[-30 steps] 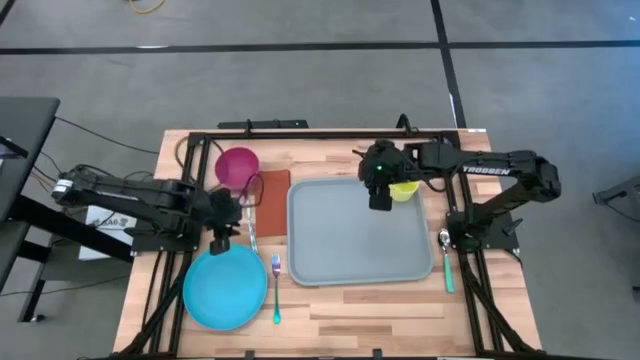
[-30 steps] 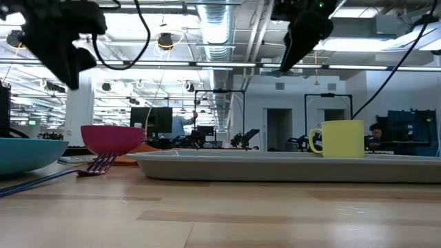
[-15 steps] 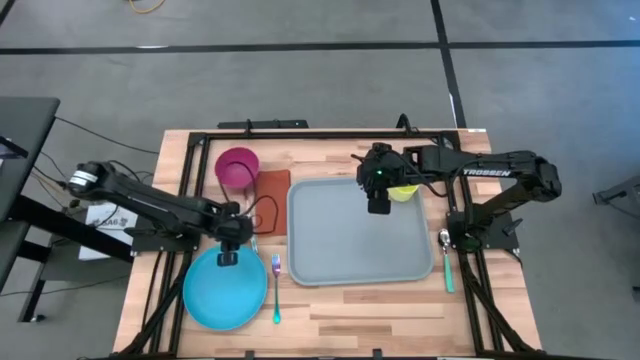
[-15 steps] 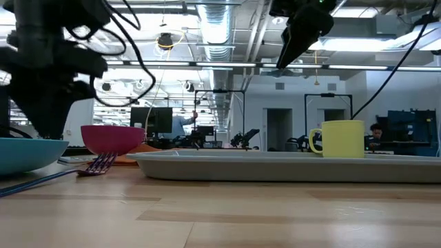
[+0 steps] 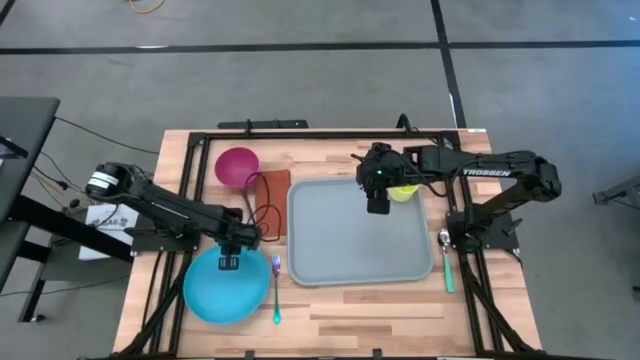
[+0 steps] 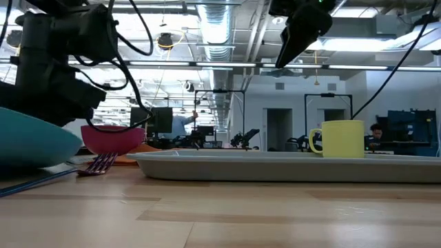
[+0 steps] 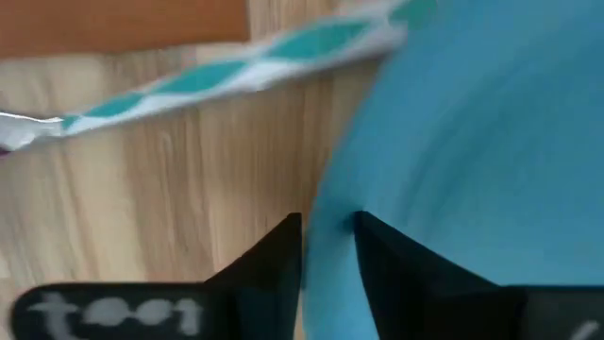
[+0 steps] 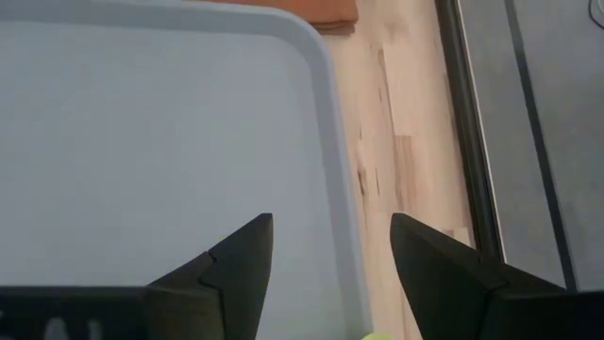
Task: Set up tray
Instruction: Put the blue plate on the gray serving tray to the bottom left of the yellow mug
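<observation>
The pale grey-blue tray (image 5: 350,240) lies flat on the table's middle, with a yellow mug (image 5: 404,189) standing in its far right corner. The round blue plate (image 5: 225,290) sits at the near left, tilted in the low view (image 6: 34,138). My left gripper (image 5: 229,262) is shut on the plate's far rim. My right gripper (image 5: 377,205) hovers open and empty above the tray's far part, next to the mug; the right wrist view (image 8: 330,255) shows bare tray (image 8: 142,142) under its fingers. My left gripper pinches the blue plate's far rim (image 7: 326,212) between its two fingers, one finger (image 7: 396,264) over the plate's face and the other on the outer side. The fingers come from above, pointing down. The plate's near side is raised and its far side is low by the table.
A magenta bowl (image 5: 237,165) and an orange-brown napkin (image 5: 272,190) lie at the far left. A teal-and-white striped utensil (image 5: 252,235) lies just beyond the plate, a purple fork (image 5: 276,290) between plate and tray, and a teal-handled spoon (image 5: 446,262) right of the tray.
My left gripper has gone down and toward the table's near edge onto the plate's far rim. The plate's near side has then tipped up while its far side has stayed low.
</observation>
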